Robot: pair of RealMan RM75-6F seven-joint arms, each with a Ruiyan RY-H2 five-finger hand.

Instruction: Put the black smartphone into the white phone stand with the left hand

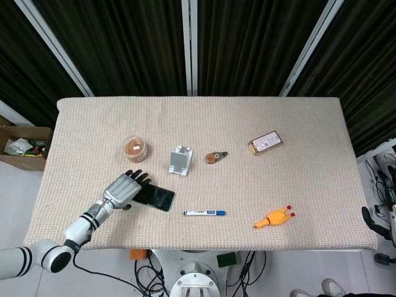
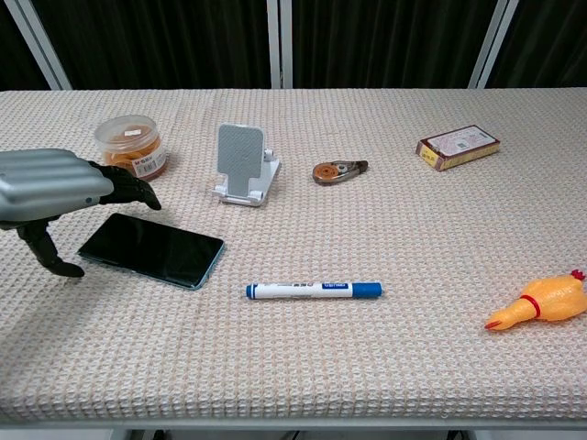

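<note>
My left hand (image 2: pixel 57 188) hovers spread over the near end of the black smartphone (image 2: pixel 151 249), lying flat on the surface (image 2: pixel 385 348), with the white phone stand (image 2: pixel 244 165) nearby, awaiting grasp.

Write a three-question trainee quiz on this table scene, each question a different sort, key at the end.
1. True or false: the phone already sits in the stand.
2. What lies nearest the marker? A) box B) phone C) rubber chicken
3. Fill in: the left robot hand hovers over the phone's ____ end, as the chest view shows it.

Key: 1 false; 2 B; 3 left.
</note>
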